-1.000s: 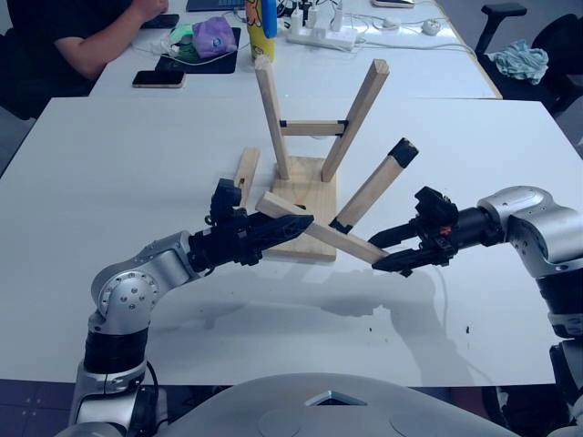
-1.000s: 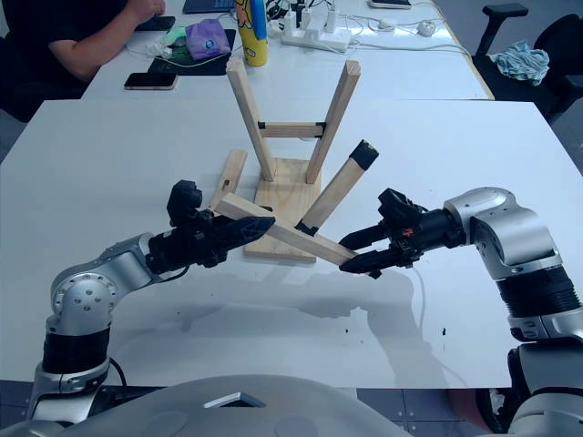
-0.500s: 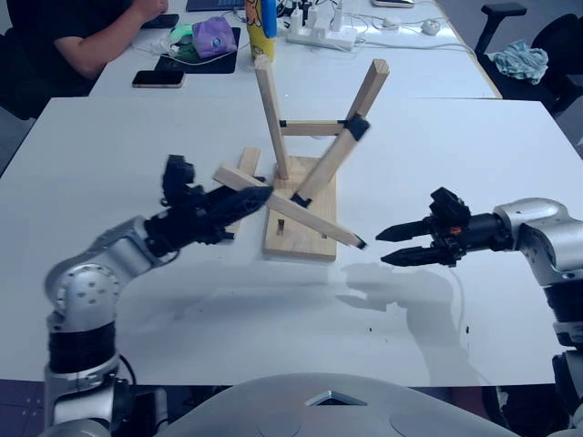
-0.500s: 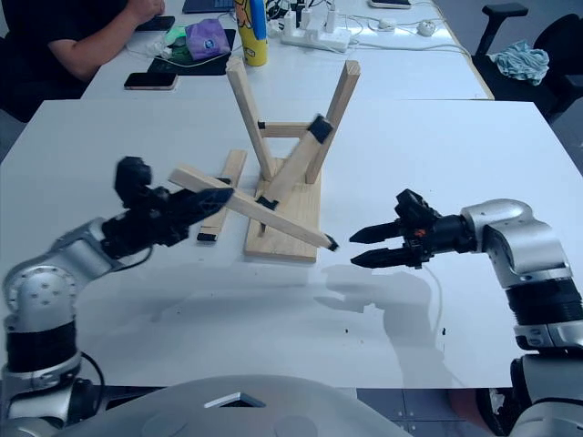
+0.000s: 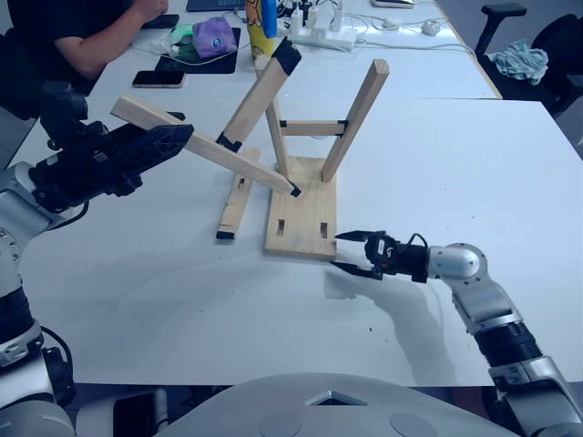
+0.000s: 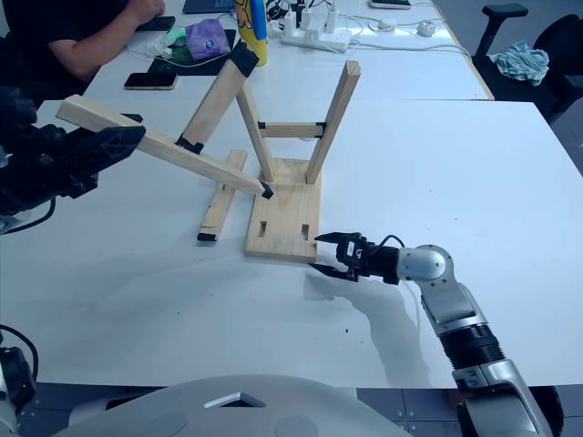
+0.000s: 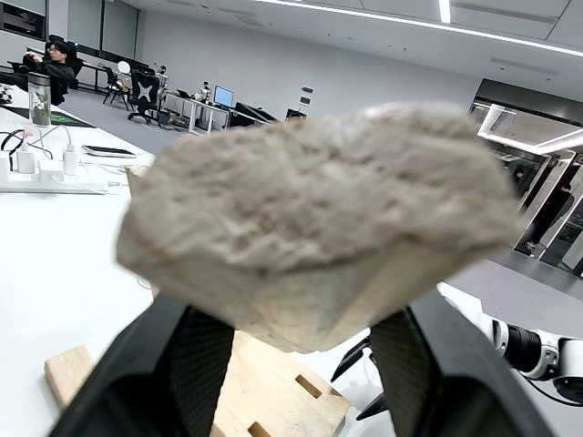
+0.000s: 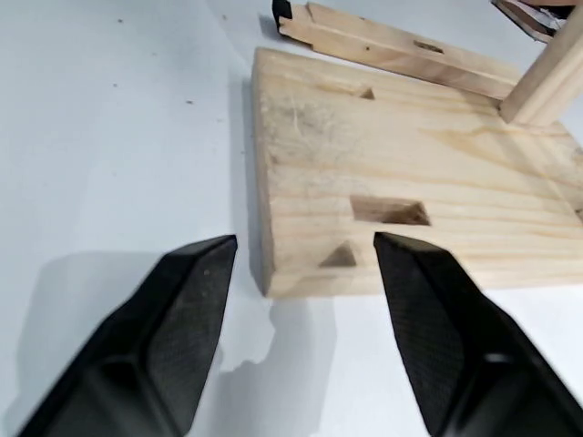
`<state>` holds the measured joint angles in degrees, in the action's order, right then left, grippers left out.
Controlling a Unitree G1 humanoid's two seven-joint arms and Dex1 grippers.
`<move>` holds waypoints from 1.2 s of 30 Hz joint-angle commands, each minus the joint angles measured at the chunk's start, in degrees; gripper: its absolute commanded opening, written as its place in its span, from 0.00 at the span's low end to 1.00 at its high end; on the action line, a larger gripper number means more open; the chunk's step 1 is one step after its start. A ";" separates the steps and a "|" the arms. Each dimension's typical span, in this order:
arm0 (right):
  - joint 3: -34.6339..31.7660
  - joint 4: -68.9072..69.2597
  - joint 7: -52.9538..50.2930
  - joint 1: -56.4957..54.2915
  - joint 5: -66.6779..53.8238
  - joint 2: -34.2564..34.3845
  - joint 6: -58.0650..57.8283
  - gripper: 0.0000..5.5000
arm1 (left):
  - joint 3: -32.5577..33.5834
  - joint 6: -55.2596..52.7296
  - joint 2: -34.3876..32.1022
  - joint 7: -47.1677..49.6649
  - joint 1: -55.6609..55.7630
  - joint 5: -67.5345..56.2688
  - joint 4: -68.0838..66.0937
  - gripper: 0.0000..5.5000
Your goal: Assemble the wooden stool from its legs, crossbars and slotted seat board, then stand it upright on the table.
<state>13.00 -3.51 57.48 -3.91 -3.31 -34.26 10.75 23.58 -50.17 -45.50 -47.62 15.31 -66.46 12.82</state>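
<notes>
One slotted seat board is lying flat on the worktop, with two legs standing in it and one crossbar joining them. The left claw is gripping one further leg aloft, with a crossbar joined to it. One loose leg is lying just beside the board. The right claw, spread open, is pointing at the board's near corner.

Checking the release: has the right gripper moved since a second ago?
Yes. The right gripper, open, has shifted to the robot's left, up to the near corner of the seat board.
</notes>
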 commanded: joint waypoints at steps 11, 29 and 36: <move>2.36 -4.17 -6.17 -5.00 10.32 -0.84 3.03 0.51 | -0.39 1.18 1.48 0.40 -2.38 2.42 3.56 0.38; 4.27 -13.96 1.11 -11.31 8.13 -4.37 8.48 0.51 | -26.00 15.23 -0.35 -10.44 5.79 29.47 4.37 0.38; 5.15 -14.28 1.17 -11.69 8.05 -3.19 7.55 0.51 | -29.05 18.55 -0.05 -14.43 9.93 33.89 -0.26 0.38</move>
<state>17.09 -17.27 57.64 -15.48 4.07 -38.05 19.38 -4.17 -31.71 -44.73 -61.20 23.97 -35.39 14.47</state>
